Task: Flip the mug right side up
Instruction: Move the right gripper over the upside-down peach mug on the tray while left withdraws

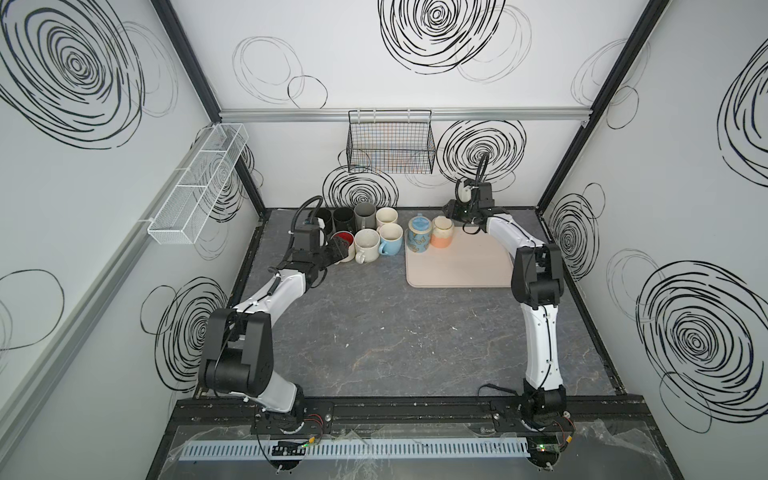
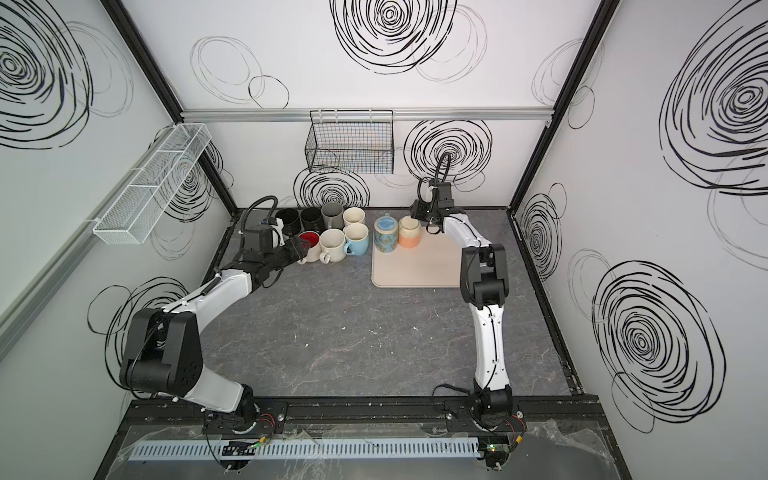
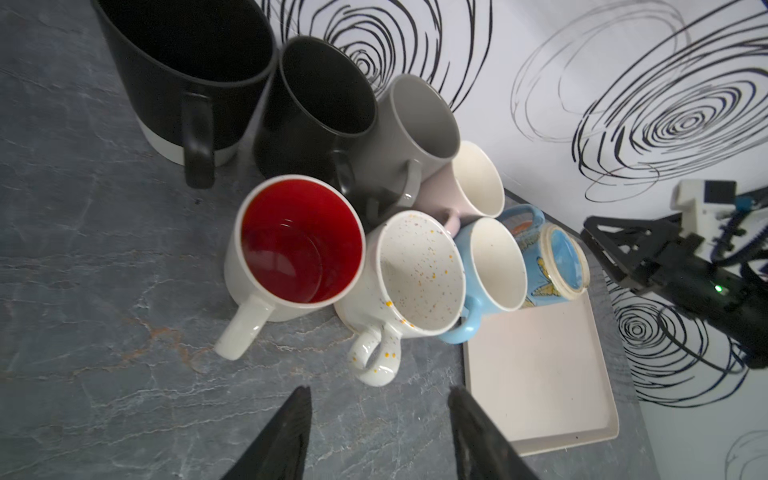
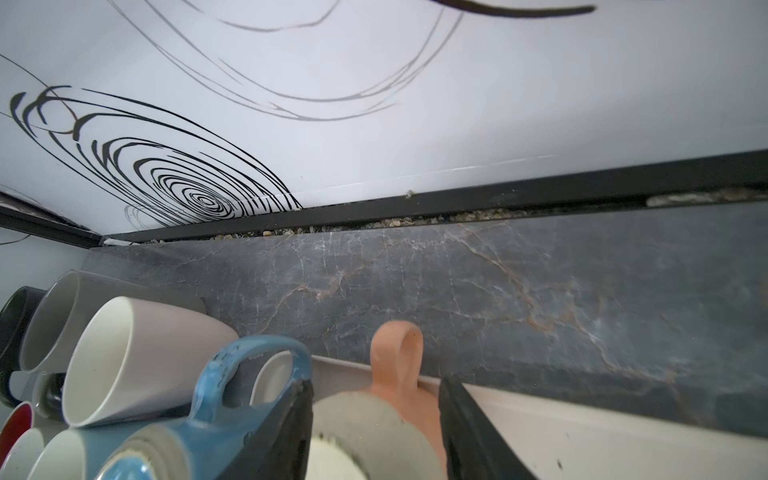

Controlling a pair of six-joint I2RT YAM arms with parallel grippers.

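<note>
While straddling inverted orange mug (image 1: pixel 441 235) upper centre with right tool (image 4: pixel 376 384), cannot tell if pinching; unflipped; left tool (image 3: pixel 380 390) spread, empty.

Both top views are bright and evenly lit, probably from diffuse overhead light, with only faint shadows under the arms on the grey tabletop (image 1: pixel 374 332) and the black frame posts (image 1: pixel 187 62) splayed by the wide lens. In the left wrist view, glare spots sit inside the red-lined mug (image 3: pixel 299 245), and the left gripper (image 3: pixel 379 390) is dark and out of focus. The right wrist view is dimmer low down, and the peach mug (image 4: pixel 399 361) is soft.
</note>
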